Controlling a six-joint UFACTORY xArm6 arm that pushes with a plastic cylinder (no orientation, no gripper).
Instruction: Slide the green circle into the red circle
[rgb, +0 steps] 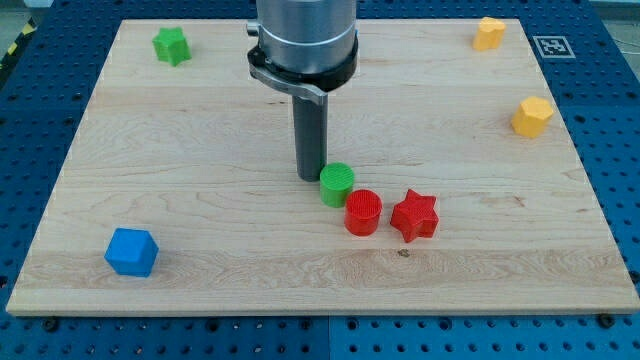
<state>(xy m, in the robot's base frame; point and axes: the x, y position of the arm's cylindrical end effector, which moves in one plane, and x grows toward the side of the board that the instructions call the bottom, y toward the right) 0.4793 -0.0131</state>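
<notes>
The green circle (337, 185) sits near the board's middle. It touches the red circle (363, 212), which lies just below and to its right. My tip (309, 177) rests on the board right against the green circle's upper left side. The dark rod rises from there to the grey arm body at the view's top.
A red star (415, 215) lies just right of the red circle. A blue cube (132, 251) is at the lower left, a green star (172, 45) at the upper left. Two yellow blocks sit at the upper right (489, 33) and right (532, 117).
</notes>
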